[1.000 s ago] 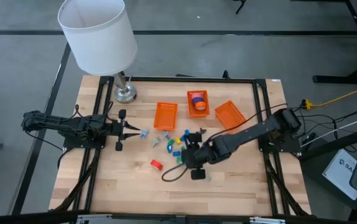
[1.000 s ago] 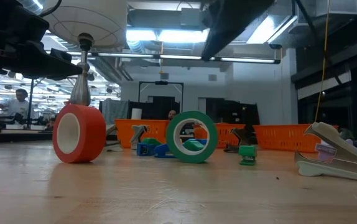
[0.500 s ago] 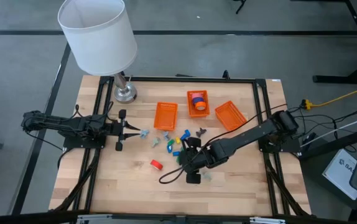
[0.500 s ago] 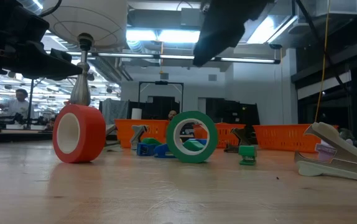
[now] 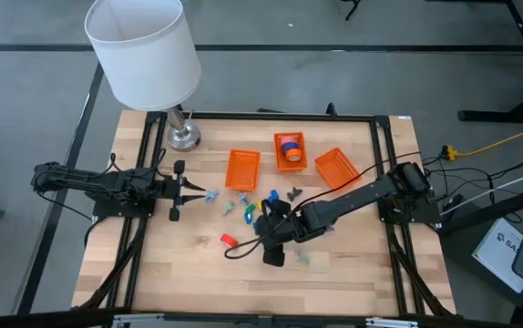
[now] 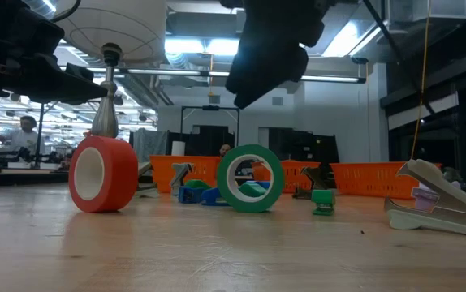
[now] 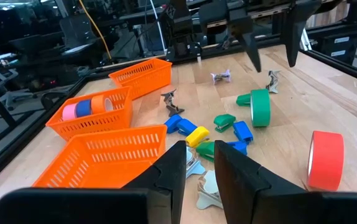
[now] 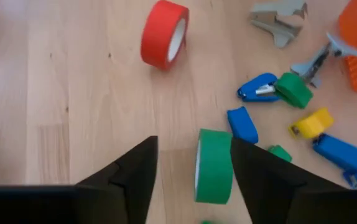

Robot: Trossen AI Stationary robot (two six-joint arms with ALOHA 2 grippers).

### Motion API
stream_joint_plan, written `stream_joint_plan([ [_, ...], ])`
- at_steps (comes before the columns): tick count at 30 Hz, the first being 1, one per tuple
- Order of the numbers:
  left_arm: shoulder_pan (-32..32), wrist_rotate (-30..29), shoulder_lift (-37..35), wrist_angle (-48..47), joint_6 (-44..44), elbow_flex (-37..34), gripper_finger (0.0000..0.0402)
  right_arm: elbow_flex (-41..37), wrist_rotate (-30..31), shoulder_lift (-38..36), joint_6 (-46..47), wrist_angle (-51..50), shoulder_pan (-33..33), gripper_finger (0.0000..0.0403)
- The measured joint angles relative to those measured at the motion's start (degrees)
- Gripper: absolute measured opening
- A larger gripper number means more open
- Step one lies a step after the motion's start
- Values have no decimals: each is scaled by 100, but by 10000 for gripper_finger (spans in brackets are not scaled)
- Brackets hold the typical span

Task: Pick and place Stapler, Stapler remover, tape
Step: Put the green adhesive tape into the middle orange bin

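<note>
The green tape roll [image 8: 214, 165] stands on edge on the bare wood near the middle of the table, low centre in the right wrist view and centre in the low view [image 6: 250, 178], with the cluster of small blue, yellow and green pieces [image 8: 303, 118] just beside it. Its hole faces along the table, so in the low view the ring shows as a full circle, while from above only its narrow band shows; the thin width is what a pinch has to span. The right gripper [image 8: 194, 163] hangs above it with its fingers spread, one on each side of the band, not touching it; a straight descent looks like all the coming move needs, provided the fingers clear the blue piece next to the roll. The red tape roll [image 8: 164, 42] also stands on edge, well apart at the upper left of the right wrist view, tilted a little. The right arm is plainly the nearer one: the left gripper [image 5: 205, 194] waits at the left of the high view, far from both rolls, its fingers slightly parted with nothing between them. An orange basket [image 5: 290, 151] at upper centre of the high view already holds other rolls.
</note>
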Motion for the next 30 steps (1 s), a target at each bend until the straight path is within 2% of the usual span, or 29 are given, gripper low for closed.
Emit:
stream_joint_plan([
  [5, 0, -2, 1, -1, 0, 2, 78, 0, 18, 69, 142, -83, -69, 265],
  [9, 0, 0, 0, 0, 0, 1, 79, 0, 33, 174, 161, -107, -66, 284],
  [30, 2, 0, 1, 0, 0, 0, 79, -22, -12, 445, 137, -236, -142, 287],
])
